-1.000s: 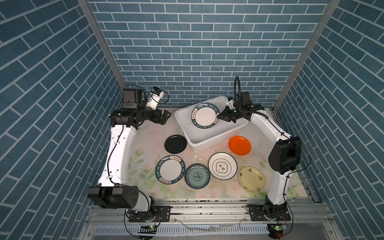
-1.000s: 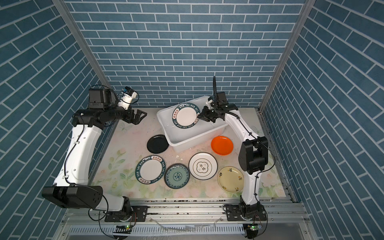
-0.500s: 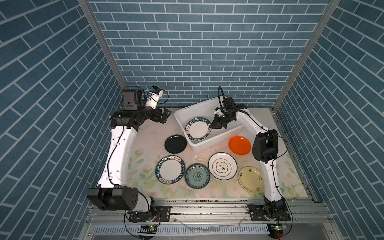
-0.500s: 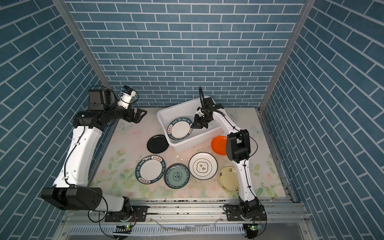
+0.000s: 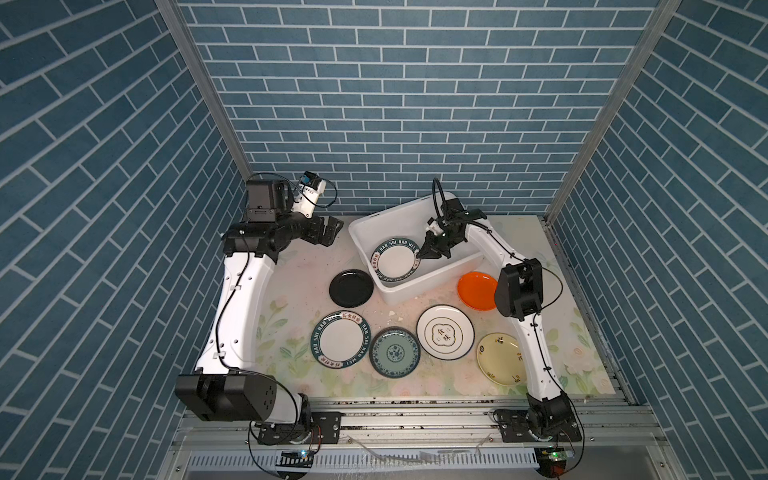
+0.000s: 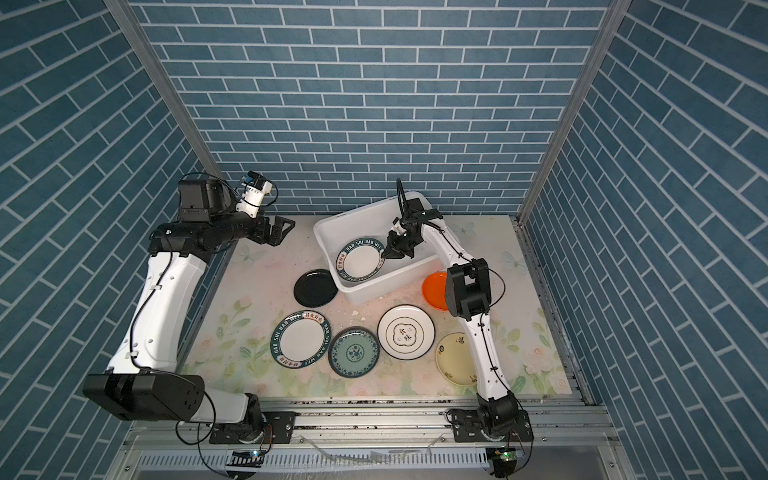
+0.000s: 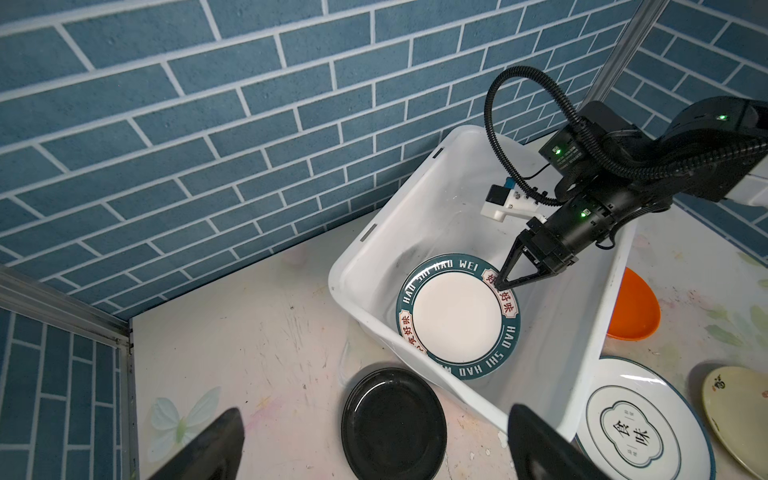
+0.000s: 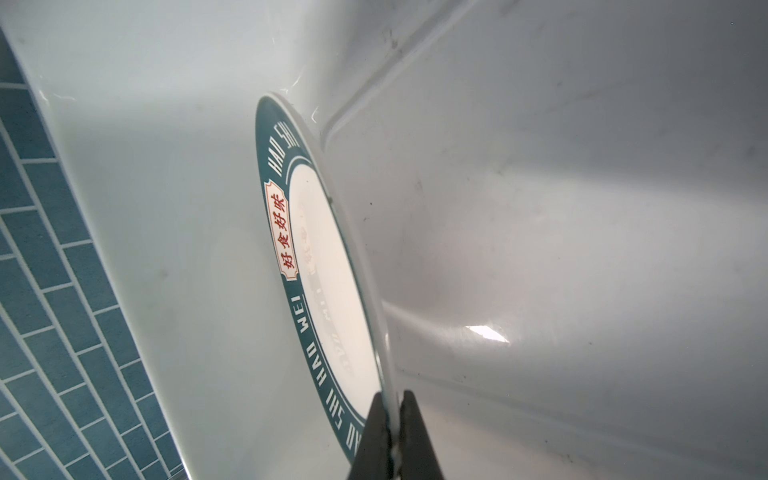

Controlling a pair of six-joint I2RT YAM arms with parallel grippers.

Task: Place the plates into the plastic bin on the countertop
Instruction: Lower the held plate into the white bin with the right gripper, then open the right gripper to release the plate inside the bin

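right pincer — pinching lettered plate rim in bin | left pincer — spread

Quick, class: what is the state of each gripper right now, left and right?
Left gripper: open, holding nothing.
Right gripper: closed on the rim of the lettered plate, inside the bin.

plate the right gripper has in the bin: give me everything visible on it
Round, shallow, glossy lettered-rim plate: cream-white centre, dark teal rim reading HAO SHI HAO WEI, red characters on pale labels. It is inside the plastic bin, tilted, face upward. The right gripper is shut on its rim, pinching it from both faces. Whether its low edge touches the bin floor cannot be told.
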